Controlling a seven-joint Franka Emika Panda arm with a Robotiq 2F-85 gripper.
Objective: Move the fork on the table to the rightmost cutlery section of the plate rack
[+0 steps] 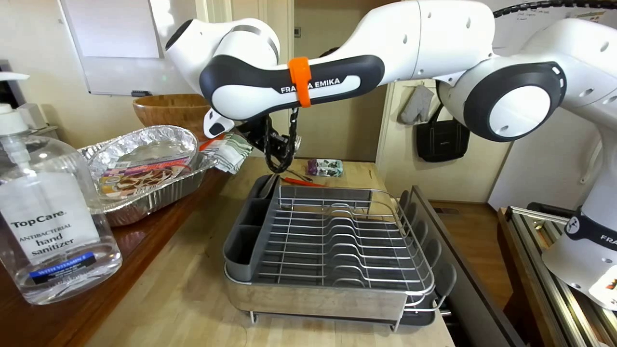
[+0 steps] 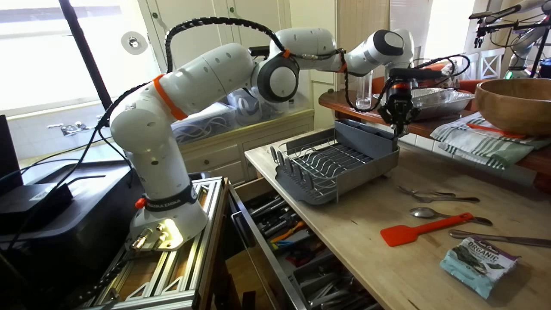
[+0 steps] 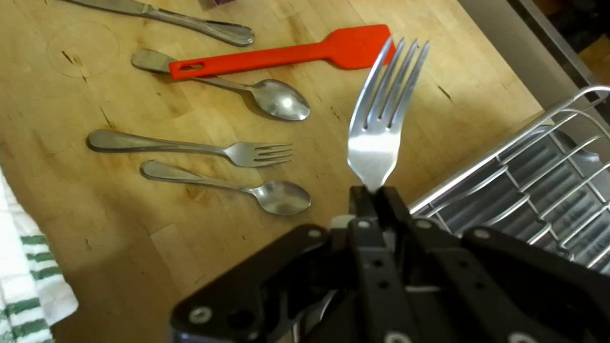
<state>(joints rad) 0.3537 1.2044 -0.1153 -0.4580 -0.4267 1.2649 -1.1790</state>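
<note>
At the twelve o'clock end of a dark grey plastic cutlery holder [image 1: 240, 270], as seen in an exterior view, the black two-fingered end effector [image 3: 374, 195] is clenched on a shiny silver metal fork [image 3: 375, 155], pinching it just below the head; in the wrist view the tines point just past twelve o'clock. The holder has three sections and runs along the nine o'clock side of the large rectangular silver wire plate rack [image 1: 318, 299]. Black cables [image 1: 292, 130] cover part of the end effector there, so whether the fork's handle dips into the end section is hard to tell.

In the wrist view, another silver fork [image 3: 190, 146] lies on the light beige wooden surface [image 3: 109, 205] at nine o'clock from the held one, with a silver spoon [image 3: 280, 196] near its six o'clock side. Toward ten o'clock lie a second silver spoon [image 3: 281, 98], a red spatula [image 3: 281, 54] whose handle crosses that spoon's, and a silver table knife [image 3: 190, 23]. A white cloth towel with green stripes [image 3: 33, 278] shows toward eight o'clock. In an exterior view, a pale blue and white snack packet [image 2: 478, 265] rests on the surface at four o'clock from the plate rack.
</note>
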